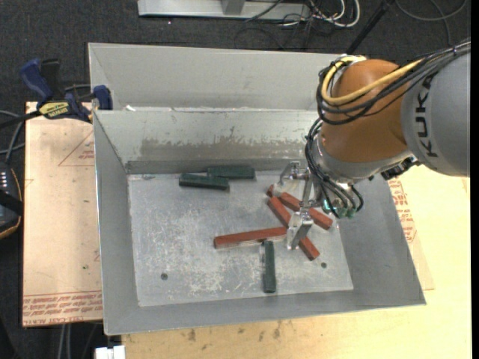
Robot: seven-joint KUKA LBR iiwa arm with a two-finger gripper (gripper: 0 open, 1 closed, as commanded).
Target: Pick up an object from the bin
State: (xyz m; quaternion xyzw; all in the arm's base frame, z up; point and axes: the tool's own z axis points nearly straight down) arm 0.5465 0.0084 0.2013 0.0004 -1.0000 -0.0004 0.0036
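Your tool (300, 232) sits low over a small cluster of flat red-brown bars (283, 206), right of the frame's centre. You cannot tell whether it is apart or together. A long red-brown bar (247, 238) stretches left from it, and a dark green bar (268, 269) lies just below. Two more green bars (217, 178) lie upper centre on the scuffed floor of the grey metal bin (187, 275).

Pretty sure I'm driving in a robotics lab here. A big KUKA arm (441, 118) with an orange cover (367, 118) comes in from the right of the frame. The grey metal bin (224, 73) sits on light wooden boards, and loose cables (329, 4) tangle by a metal stand base (217, 6) along the top edge.
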